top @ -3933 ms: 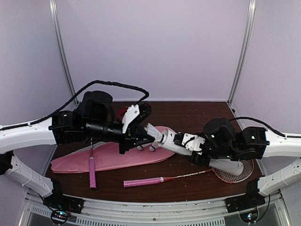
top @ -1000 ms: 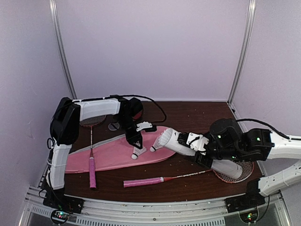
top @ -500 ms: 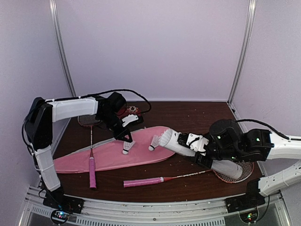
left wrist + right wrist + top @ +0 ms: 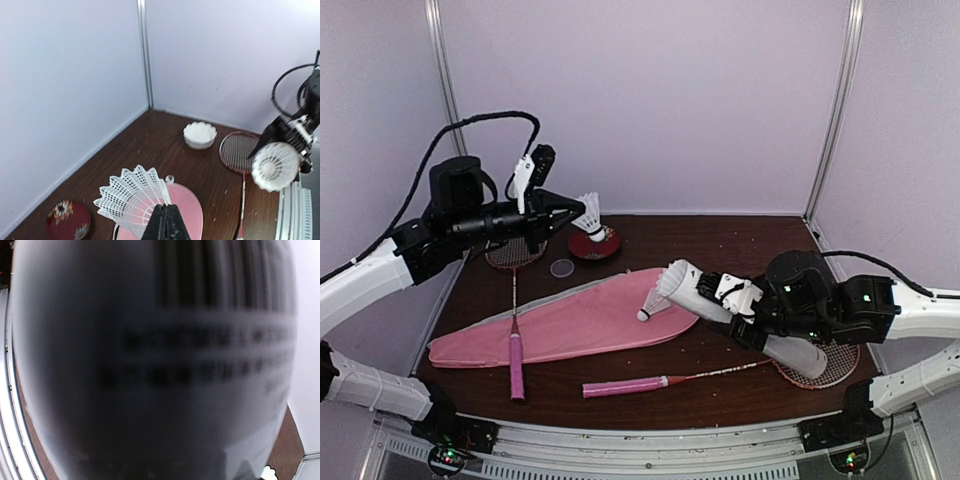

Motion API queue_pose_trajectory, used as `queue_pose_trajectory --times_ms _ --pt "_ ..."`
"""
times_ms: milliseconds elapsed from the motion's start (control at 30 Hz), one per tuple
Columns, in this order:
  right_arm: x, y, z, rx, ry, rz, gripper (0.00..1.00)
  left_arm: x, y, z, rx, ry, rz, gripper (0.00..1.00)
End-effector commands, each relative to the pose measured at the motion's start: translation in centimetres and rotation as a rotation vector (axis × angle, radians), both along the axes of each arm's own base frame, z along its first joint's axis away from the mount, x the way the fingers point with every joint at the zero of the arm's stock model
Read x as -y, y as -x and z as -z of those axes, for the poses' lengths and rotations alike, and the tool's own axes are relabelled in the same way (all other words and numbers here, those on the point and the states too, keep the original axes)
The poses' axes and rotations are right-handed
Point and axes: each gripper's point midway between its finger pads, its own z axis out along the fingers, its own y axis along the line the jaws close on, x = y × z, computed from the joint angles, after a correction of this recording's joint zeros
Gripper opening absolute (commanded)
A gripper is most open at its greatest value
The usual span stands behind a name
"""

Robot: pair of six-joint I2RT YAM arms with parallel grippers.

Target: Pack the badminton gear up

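My left gripper [image 4: 566, 208] is raised over the table's back left, shut on the edge of a white shuttlecock [image 4: 588, 212]; the left wrist view shows the netted skirt [image 4: 131, 199] pinched between the closed fingers [image 4: 166, 226]. My right gripper [image 4: 745, 308] is shut around the long white tube [image 4: 695, 292], tilted with its mouth up to the left; the tube's blurred label [image 4: 160, 365] fills the right wrist view. A second shuttlecock [image 4: 650, 304] lies on the pink bag [image 4: 550, 325]. One racket [image 4: 516, 362] lies at the left, another [image 4: 630, 386] at the front.
A dark red dish [image 4: 597, 246] and a small round lid [image 4: 561, 268] sit at the back left. A white scalloped object [image 4: 200, 135] stands near the right racket's head [image 4: 240, 151]. Walls close in the left, back and right sides.
My left gripper closed on a shuttlecock lying on the bag and carried it up and back to the left. The right arm held the tube, its mouth tilting slightly higher.
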Motion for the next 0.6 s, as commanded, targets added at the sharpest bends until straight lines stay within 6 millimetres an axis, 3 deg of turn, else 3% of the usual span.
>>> queue_pose_trajectory --times_ms 0,200,400,567 --pt "-0.5 -1.4 -3.4 0.07 -0.131 0.067 0.29 2.1 3.3 -6.6 0.144 0.258 0.058 0.0" --pt "-0.7 -1.4 -5.6 0.092 -0.221 0.073 0.3 6.4 7.4 -7.9 0.191 0.349 0.171 0.0" --pt "-0.8 -1.6 -6.1 0.094 -0.245 0.081 0.3 9.6 9.2 -7.3 0.157 0.38 0.272 0.0" --pt "-0.5 -1.6 -6.4 0.1 -0.26 0.092 0.3 11.2 9.9 -5.9 0.13 0.352 0.309 0.0"
